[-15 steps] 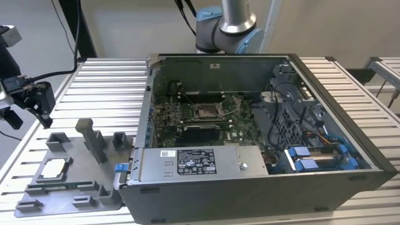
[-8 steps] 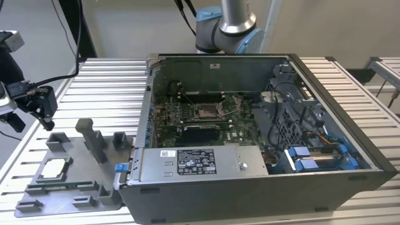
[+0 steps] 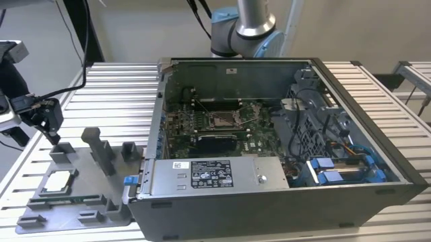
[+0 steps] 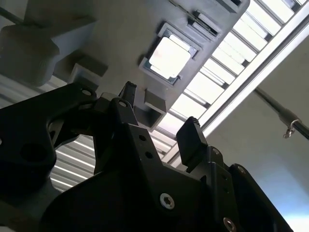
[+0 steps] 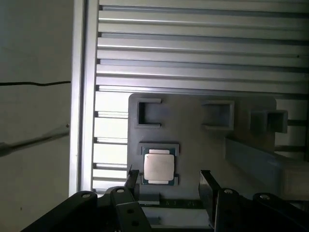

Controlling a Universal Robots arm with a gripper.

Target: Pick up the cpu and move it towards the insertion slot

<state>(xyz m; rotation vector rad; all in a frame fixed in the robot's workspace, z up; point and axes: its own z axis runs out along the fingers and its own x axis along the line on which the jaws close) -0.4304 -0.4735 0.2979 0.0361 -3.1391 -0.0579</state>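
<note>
At the exterior view's left, we find the black two-finger gripper (image 3: 51,132) open and empty, hovering above the grey plastic tray (image 3: 67,217) on the slatted aluminium bench (image 3: 114,91). The small square silvery-topped cpu (image 3: 57,181) lies flat in the tray's square recess, which locates it for pickup. Further right, inside the open dark computer case (image 3: 269,212), the silver-framed square insertion slot (image 3: 222,119) faces upward, apparently unoccupied, ready for loading.

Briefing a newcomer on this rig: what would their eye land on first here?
The open computer case dominates the exterior view, with the shiny insertion slot on its green board. On the exterior view's left, the cpu lies silvery face up in the grey tray. In the first wrist view the gripper hangs open over the tray beside it, holding nothing.
</note>
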